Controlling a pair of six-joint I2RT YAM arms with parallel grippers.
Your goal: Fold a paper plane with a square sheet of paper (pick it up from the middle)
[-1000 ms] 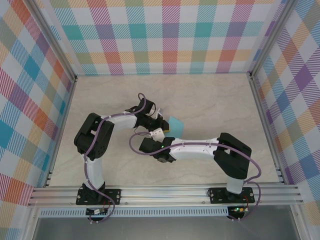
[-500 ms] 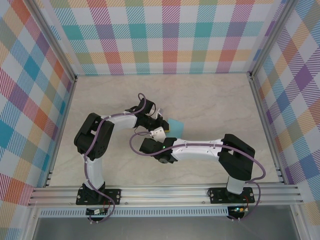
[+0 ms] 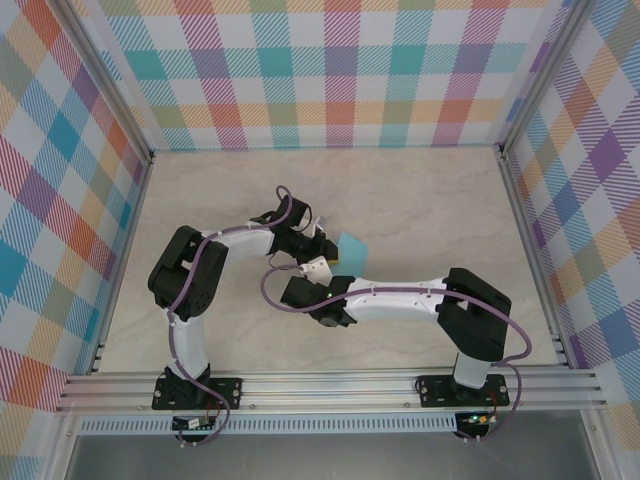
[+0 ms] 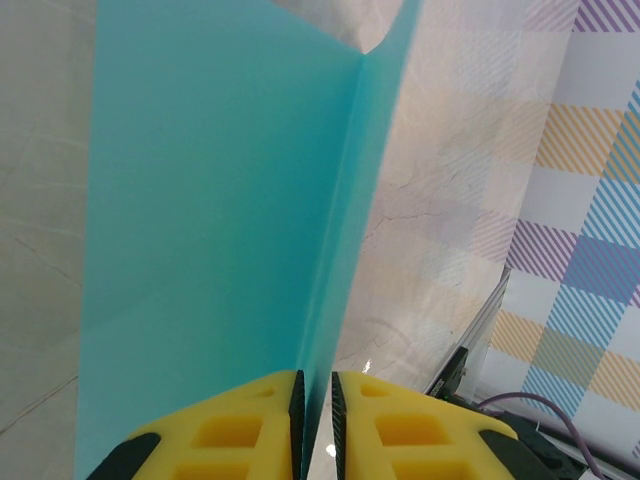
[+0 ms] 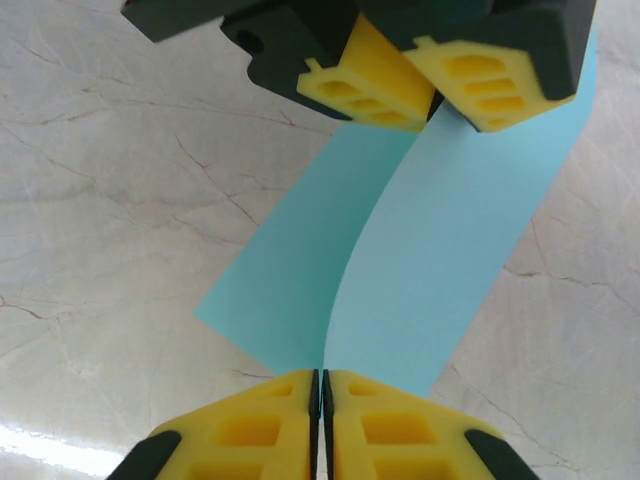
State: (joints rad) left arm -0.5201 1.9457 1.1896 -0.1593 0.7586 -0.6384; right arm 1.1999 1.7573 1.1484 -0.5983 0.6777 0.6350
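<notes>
The square sheet of paper (image 5: 440, 230) is turquoise and bent upward into a V along a centre crease, its flaps curving over the marble table. My left gripper (image 5: 432, 108) is shut on the far end of that crease. At the near end my right gripper (image 5: 321, 378) is closing on the same crease. In the left wrist view the sheet (image 4: 220, 200) rises from between the yellow fingers of the left gripper (image 4: 315, 385), with the fold line running straight away. From above, the sheet (image 3: 354, 245) pokes out to the right of both grippers, left (image 3: 320, 243) and right (image 3: 322, 262).
The marble tabletop (image 3: 420, 200) stretches bare around the arms. Aluminium rails (image 3: 330, 385) border the near edge and sides, and checked walls (image 3: 330, 70) enclose the back and flanks. A frame post (image 4: 480, 330) stands beyond the sheet in the left wrist view.
The right arm has edged slightly toward the sheet beside the left gripper. The left arm and the sheet have stayed in place.
</notes>
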